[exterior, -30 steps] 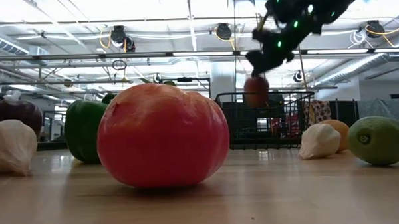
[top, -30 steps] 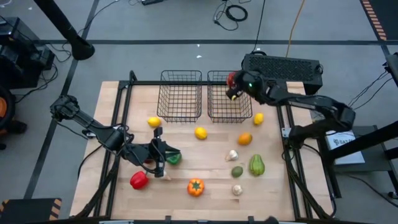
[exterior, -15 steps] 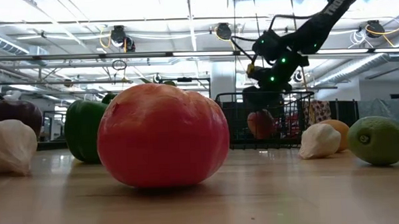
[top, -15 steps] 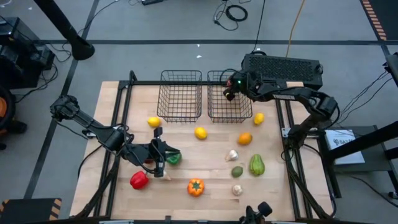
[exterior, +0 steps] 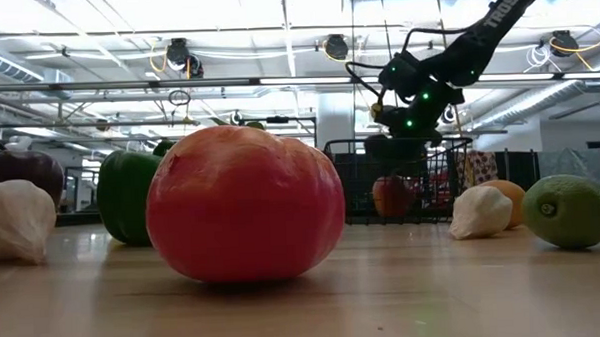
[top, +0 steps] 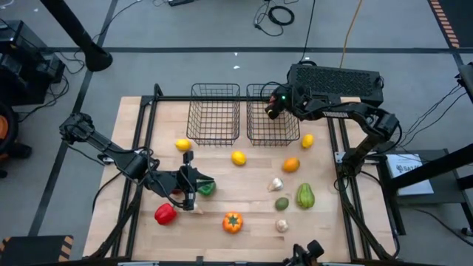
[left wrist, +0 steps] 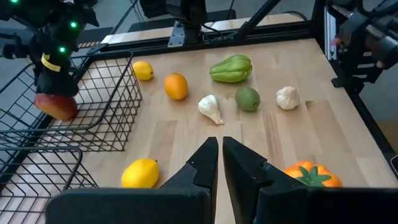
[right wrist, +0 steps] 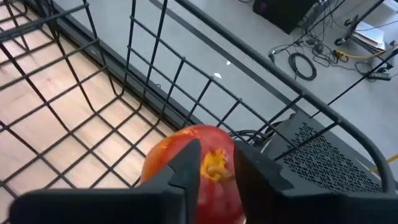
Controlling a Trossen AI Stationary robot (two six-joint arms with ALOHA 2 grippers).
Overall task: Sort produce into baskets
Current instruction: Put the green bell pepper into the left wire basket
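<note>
My right gripper (top: pixel 273 109) hangs over the far end of the right wire basket (top: pixel 272 127), fingers open and pointing down. A red apple (exterior: pixel 393 195) lies on that basket's floor just under the fingers; it also shows in the right wrist view (right wrist: pixel 168 168) and the left wrist view (left wrist: pixel 56 104). The left basket (top: pixel 215 114) holds nothing. My left gripper (top: pixel 196 191) is shut and empty (left wrist: pixel 220 142), well above the near left of the table, beside a green piece (top: pixel 208 188).
Loose on the table are lemons (top: pixel 183 145) (top: pixel 238 157) (top: pixel 307 140), an orange (top: pixel 291 165), whitish bulbs (top: pixel 276 185) (top: pixel 281 225), a green fruit (top: pixel 281 203), a green pepper (top: pixel 305 196), an orange pepper (top: pixel 232 222) and a red pepper (top: pixel 165 214). A black box (top: pixel 336 80) stands behind the right basket.
My right gripper has gone down toward the right basket with the red apple. The apple hung right under the fingers above the rim a second ago; now it lies on the basket's floor, let go.
</note>
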